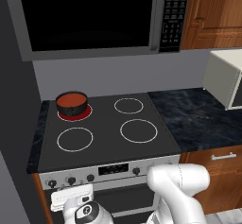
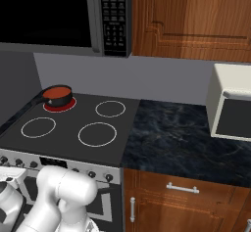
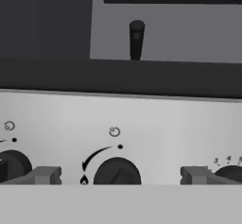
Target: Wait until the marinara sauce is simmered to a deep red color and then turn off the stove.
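The marinara sauce point(image 1: 72, 98) is an orange-red disc inside a small black pot point(image 1: 72, 107) on the stove's point(image 1: 108, 140) back left burner, whose ring glows red point(image 1: 75, 116). From the right base view the sauce point(image 2: 57, 93) sits at the far left of the cooktop. My gripper point(image 3: 118, 176) is open, low in front of the silver control panel. Its two fingertips point(image 3: 45, 175) stand wide apart on either side of a dark knob point(image 3: 117, 171) without touching it. The pot's handle point(image 3: 136, 38) sticks up beyond the panel edge.
More knobs point(image 1: 71, 181) line the panel, one on each side of the framed knob point(image 3: 12, 164). A black-windowed microwave point(image 1: 90, 15) hangs over the stove. A dark marble counter point(image 1: 198, 119) to the right carries a white appliance point(image 1: 227, 79). Wooden cabinets point(image 2: 196, 15) are above it.
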Tool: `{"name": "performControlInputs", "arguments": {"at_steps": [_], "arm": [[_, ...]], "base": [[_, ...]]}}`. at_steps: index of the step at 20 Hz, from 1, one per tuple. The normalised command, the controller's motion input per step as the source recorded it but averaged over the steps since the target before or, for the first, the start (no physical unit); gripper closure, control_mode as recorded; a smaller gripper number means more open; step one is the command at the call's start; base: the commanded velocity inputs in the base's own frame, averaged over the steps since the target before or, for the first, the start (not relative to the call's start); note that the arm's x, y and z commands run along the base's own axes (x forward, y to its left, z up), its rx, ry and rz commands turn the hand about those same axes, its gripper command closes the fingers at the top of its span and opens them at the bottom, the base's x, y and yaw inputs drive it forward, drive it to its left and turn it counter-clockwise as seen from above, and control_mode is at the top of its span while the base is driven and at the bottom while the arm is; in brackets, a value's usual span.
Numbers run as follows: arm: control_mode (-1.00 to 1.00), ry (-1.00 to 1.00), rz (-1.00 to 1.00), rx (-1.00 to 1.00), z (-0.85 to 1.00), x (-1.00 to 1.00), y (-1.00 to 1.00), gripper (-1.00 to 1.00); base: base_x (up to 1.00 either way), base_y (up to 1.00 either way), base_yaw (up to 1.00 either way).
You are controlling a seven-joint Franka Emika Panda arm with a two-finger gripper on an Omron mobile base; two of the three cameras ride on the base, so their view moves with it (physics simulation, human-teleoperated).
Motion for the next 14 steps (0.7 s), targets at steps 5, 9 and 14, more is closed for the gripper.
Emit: {"name": "performControlInputs", "arguments": {"at_steps": [5,9,14], "arm": [[-1.0,0.0,0.0,0.0,-0.01,0.0,0.0,-1.0],[-1.0,0.0,0.0,-0.02,-0.03,0.0,0.0,-1.0],[-1.0,0.0,0.0,-0.08,-0.12,0.0,0.0,-1.0]], "base": [[0.0,0.0,0.0],[0.0,0.0,0.0],[0.0,0.0,0.0]]}}
